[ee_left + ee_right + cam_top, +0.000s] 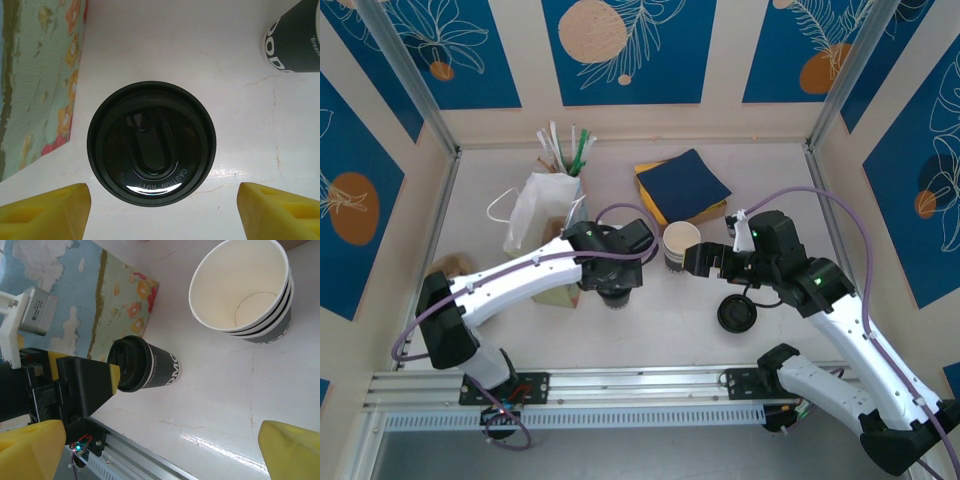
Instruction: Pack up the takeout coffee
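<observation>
Two hands open, the lidded coffee [151, 143] under the left hand [164, 212].
Standing upright on the desk [240, 125], it lies just at 12 o'clock from the spread fingertips, axis vertical; the right hand [162, 445], also open, is farther off.

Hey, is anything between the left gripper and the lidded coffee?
Nothing visible. The left gripper hangs open directly above the coffee, its fingers on either side of the lid. The striped cup stands apart.
</observation>
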